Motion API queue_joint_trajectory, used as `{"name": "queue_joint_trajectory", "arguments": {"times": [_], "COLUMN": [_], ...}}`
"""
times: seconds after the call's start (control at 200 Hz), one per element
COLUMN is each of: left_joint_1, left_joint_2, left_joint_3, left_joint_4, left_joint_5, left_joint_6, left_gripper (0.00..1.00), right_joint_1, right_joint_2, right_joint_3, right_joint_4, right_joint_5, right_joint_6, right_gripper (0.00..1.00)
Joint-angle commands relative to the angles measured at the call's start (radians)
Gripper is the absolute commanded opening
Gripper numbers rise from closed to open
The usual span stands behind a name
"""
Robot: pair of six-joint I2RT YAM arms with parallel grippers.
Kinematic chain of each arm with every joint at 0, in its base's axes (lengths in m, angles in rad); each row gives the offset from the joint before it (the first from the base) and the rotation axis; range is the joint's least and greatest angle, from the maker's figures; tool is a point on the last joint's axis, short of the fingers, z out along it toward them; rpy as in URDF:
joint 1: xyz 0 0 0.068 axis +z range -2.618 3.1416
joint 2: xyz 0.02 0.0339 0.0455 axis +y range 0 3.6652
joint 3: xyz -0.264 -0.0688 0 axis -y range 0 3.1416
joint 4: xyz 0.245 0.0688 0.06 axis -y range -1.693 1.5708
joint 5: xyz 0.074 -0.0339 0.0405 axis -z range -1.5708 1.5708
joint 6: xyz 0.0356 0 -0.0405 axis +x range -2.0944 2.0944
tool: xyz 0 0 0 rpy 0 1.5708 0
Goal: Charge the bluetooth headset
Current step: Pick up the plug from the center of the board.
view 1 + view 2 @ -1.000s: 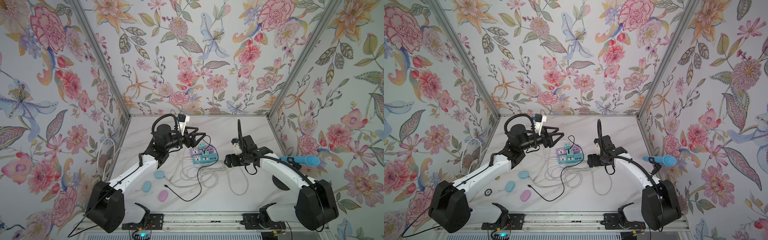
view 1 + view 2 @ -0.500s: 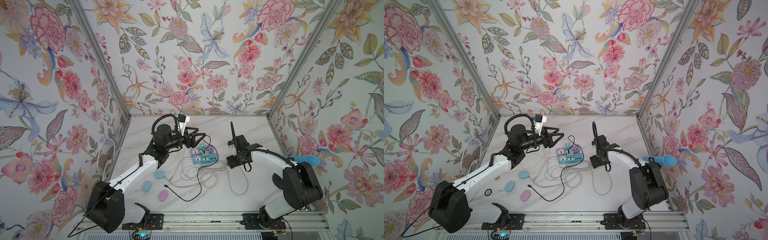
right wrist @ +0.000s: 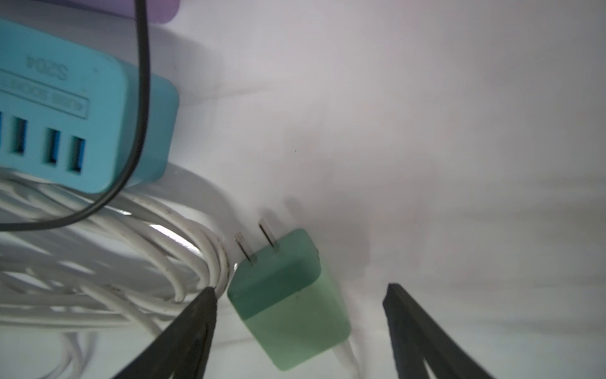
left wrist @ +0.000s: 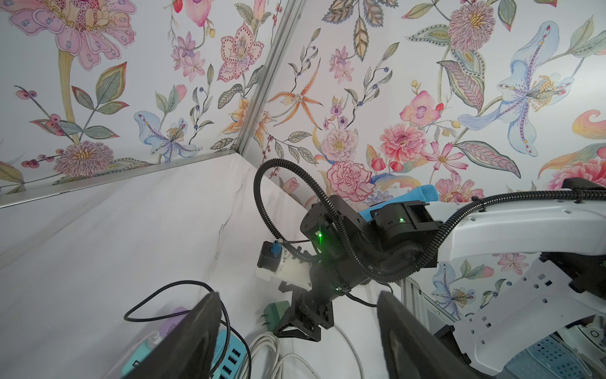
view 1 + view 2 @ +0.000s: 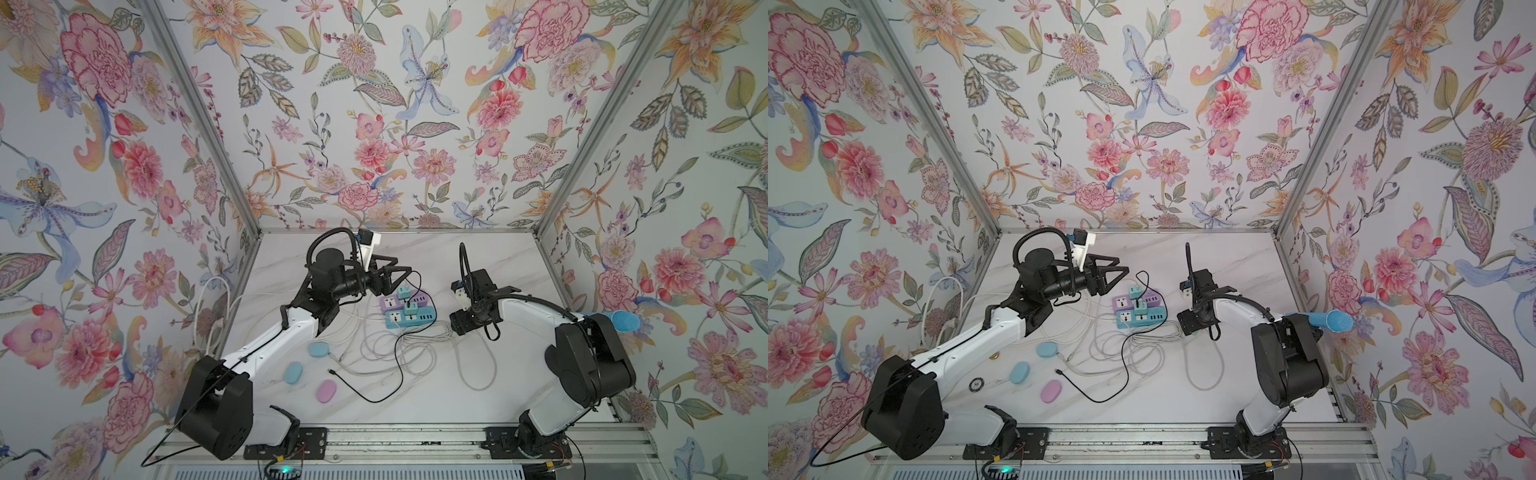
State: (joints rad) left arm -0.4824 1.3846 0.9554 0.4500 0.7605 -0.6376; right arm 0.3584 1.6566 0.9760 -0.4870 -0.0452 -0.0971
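Headset pods [image 5: 326, 391], three pastel ovals, lie uncabled, robot-side of the teal power strip [image 5: 411, 319]. Beside that strip, the released right pincer [image 3: 300, 290] straddles a loose green charger plug [image 3: 288, 302]. The left pincer [image 4: 296, 295] hovers released above the strip. Charging looks barely begun.

Left arm [image 5: 270, 351], 8 o'clock; right arm [image 5: 532, 309], 4 o'clock: white shells, black joints. Black corrugated conduit [image 4: 541, 196] at each wrist. White camera mount [image 5: 372, 249], blue plug [image 5: 365, 237]. Left hand [image 5: 403, 266]: black triangular fingers [image 4: 196, 338].
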Motion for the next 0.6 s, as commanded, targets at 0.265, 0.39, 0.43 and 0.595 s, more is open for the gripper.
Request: {"name": "queue_joint_trajectory", "arguments": {"times": [0.265, 0.39, 0.43, 0.595], "left_joint_1": [0.018, 0.017, 0.018, 0.018], "left_joint_2": [0.005, -0.002, -0.001, -0.002], "left_joint_3": [0.012, 0.011, 0.012, 0.021], "left_joint_4": [0.031, 0.031, 0.032, 0.005], "left_joint_5": [0.031, 0.029, 0.027, 0.034], "left_joint_6": [-0.026, -0.028, -0.028, -0.037], "left_gripper": [0.77, 0.77, 0.77, 0.78], "right_joint_1": [0.01, 0.02, 0.023, 0.061], "right_joint_2": [0.04, -0.012, -0.036, -0.166], "right_joint_3": [-0.024, -0.03, -0.025, 0.068], "right_joint_4": [0.001, 0.001, 0.0, -0.063], "right_joint_5": [-0.004, 0.005, 0.005, -0.038], "right_joint_6": [-0.027, -0.024, -0.02, -0.018], "right_gripper": [0.49, 0.25, 0.19, 0.01]}}
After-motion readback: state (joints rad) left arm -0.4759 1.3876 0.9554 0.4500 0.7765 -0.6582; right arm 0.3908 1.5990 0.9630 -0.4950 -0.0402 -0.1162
